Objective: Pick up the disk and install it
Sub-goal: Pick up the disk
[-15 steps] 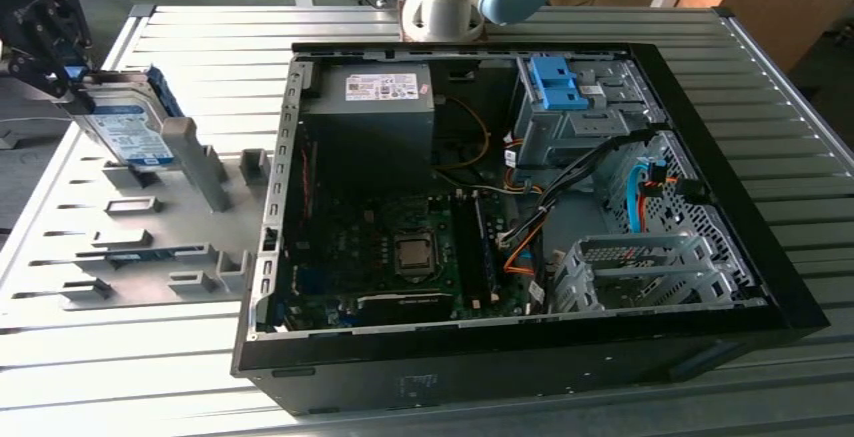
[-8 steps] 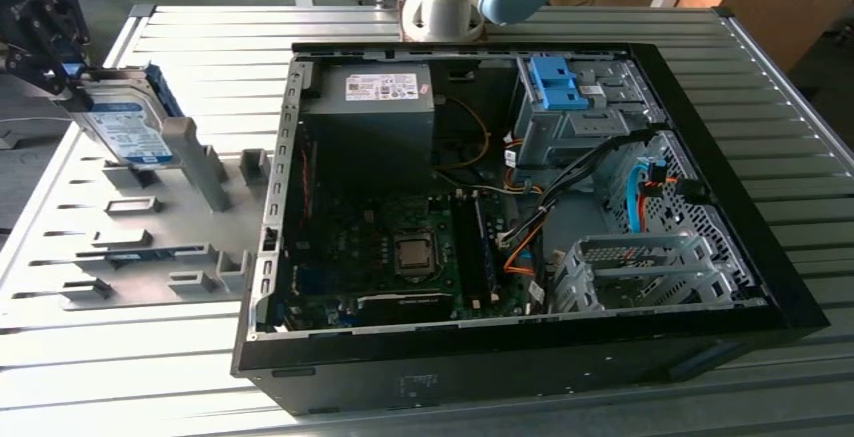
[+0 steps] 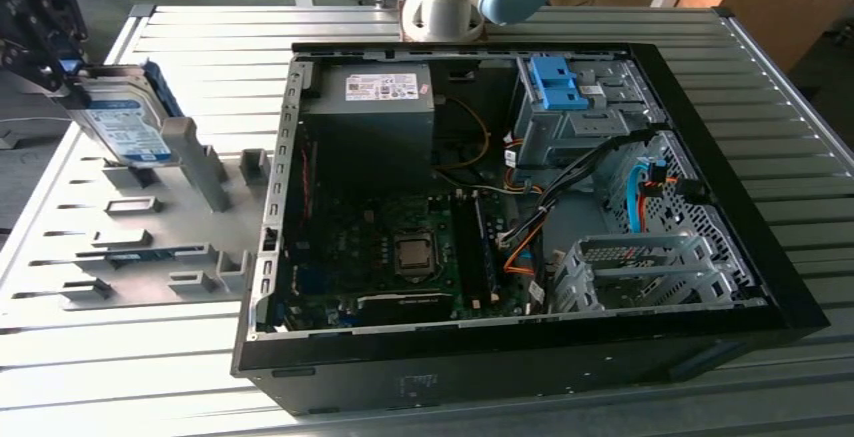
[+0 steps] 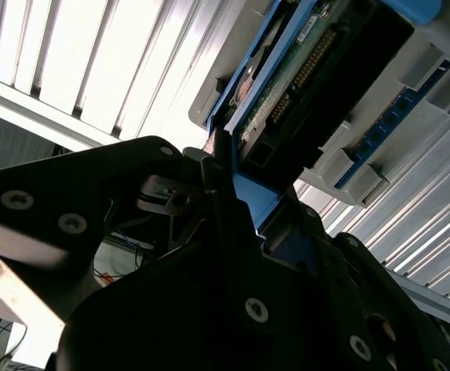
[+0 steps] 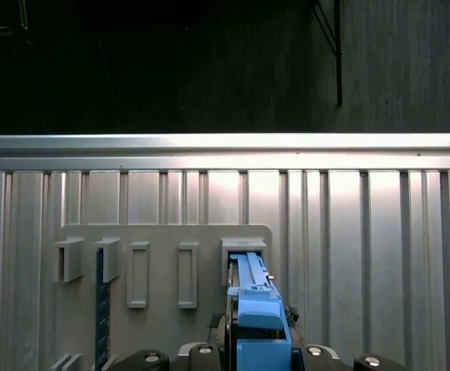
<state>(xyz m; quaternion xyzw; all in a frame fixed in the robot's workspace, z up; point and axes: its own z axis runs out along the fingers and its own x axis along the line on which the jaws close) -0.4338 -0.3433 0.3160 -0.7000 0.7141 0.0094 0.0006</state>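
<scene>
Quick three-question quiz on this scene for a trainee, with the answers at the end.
1. True or false: the disk is already inside the case.
2. What does the gripper grip? A) a cable B) the disk C) a screwdriver
3. On which side of the exterior view is the disk, left or right?
Key: 1 false; 2 B; 3 left.

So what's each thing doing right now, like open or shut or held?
disk: held on edge at the grey rack, outside the computer case.
gripper: shut on the disk.
computer case: lying flat, open, cover off.
</scene>
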